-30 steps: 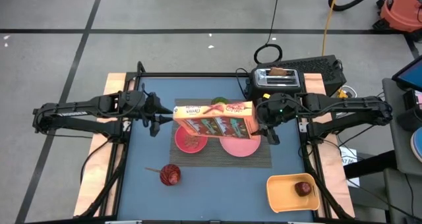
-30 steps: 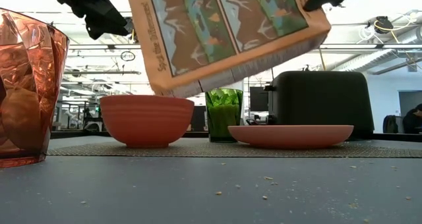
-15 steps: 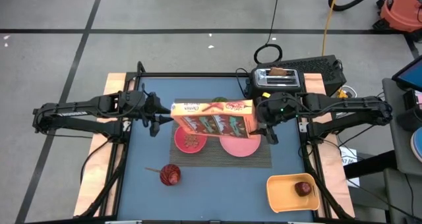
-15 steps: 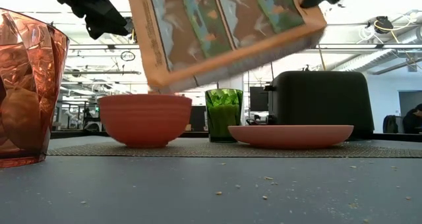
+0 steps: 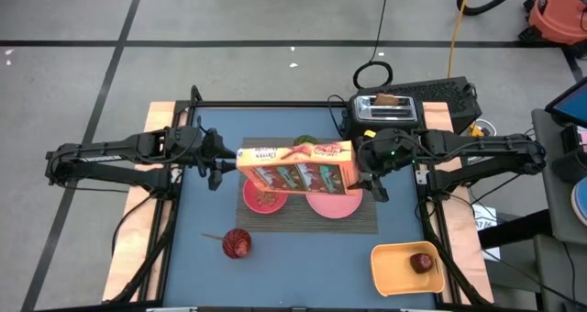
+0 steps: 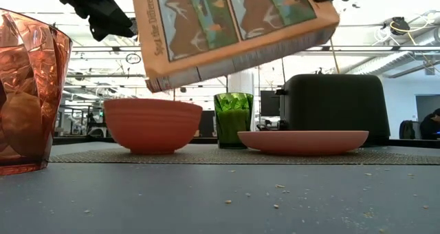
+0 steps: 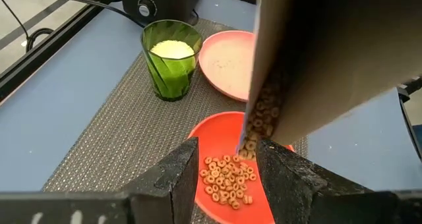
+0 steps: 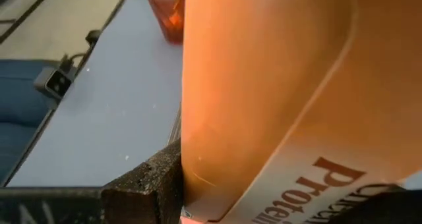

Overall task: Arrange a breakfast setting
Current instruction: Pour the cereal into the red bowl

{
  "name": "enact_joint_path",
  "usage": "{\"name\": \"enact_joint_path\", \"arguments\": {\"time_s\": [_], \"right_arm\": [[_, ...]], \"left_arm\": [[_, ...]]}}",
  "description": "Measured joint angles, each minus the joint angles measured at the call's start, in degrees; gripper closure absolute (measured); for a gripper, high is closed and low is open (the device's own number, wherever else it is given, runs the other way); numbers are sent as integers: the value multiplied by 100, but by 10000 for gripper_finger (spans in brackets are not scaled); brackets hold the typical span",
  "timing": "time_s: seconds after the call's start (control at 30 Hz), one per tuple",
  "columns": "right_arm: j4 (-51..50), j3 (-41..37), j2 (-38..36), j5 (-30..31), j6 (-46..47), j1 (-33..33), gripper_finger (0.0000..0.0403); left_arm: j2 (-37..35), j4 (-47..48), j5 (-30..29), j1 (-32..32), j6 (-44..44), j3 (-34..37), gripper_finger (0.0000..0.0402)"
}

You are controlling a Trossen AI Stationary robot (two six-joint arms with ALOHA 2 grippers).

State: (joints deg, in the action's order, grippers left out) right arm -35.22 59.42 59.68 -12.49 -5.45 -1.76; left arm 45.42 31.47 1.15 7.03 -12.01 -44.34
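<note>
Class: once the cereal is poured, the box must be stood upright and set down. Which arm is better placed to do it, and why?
Probably the right: its gripper already clamps the cereal box tilted over the bowl. The left gripper is empty beside it.

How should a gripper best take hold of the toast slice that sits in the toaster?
Grip the toast slice by its upper edge, coming straight down from above. It stands on edge in a slot of the black toaster, so only that edge looks free. The fingers should probably close across its flat faces.
</note>
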Motion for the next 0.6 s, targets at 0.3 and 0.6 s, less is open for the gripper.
{"name": "enact_joint_path", "arguments": {"time_s": [0.3, 0.6], "right_arm": [[140, 0, -83, -96, -20, 0, 195], [14, -4, -72, -94, 9, 0, 195]], "left_arm": [[1, 0, 1, 2, -6, 0, 245], [0, 0, 0, 2, -15, 0, 245]]}}
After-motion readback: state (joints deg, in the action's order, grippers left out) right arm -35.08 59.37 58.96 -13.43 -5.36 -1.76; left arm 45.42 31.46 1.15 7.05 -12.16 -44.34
